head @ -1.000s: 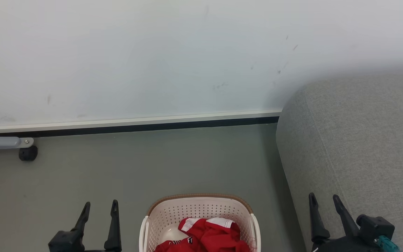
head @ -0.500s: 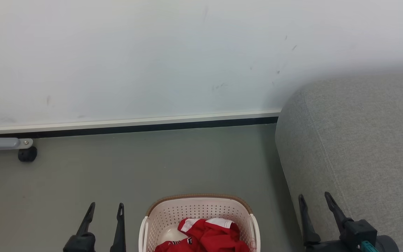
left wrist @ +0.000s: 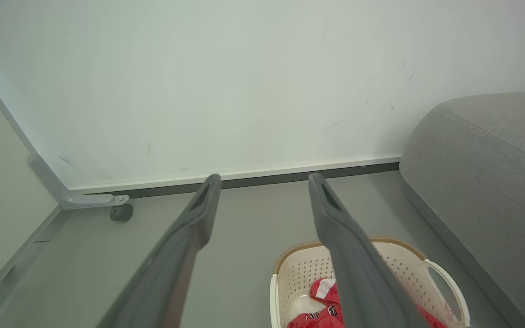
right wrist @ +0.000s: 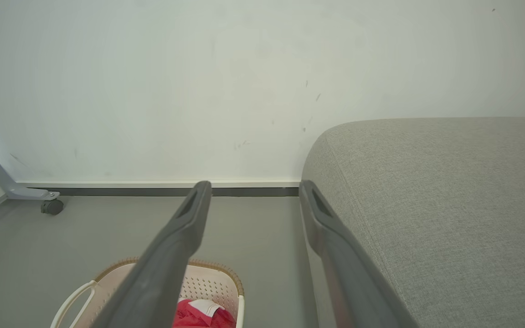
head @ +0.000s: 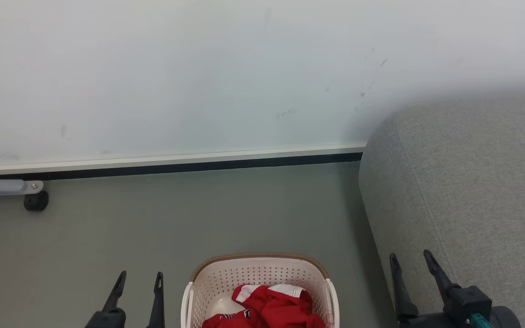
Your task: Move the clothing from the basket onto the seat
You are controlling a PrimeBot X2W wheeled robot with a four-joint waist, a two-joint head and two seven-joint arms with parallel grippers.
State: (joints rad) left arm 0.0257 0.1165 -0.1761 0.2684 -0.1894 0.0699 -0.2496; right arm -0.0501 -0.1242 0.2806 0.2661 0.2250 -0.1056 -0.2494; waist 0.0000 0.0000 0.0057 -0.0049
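While our left gripper [head: 141, 274] and right gripper [head: 410, 254] hung empty, fingers spread wide, the clothing [head: 274, 304] lay bunched toward the basket's [head: 262, 272] right wall; we judged it best to descend straight and pinch a thick fold.

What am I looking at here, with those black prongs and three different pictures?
These come from a wheeled robot's own cameras. One picture looks down from its head. The other two look out from each wrist, along that arm's two dark fingers. The prongs are its hands: the left gripper and the right gripper, both open and holding nothing. Between them, on the grey floor, stands a cream basket with red clothing inside. The grey sofa on the right is the seat where the clothing should go.
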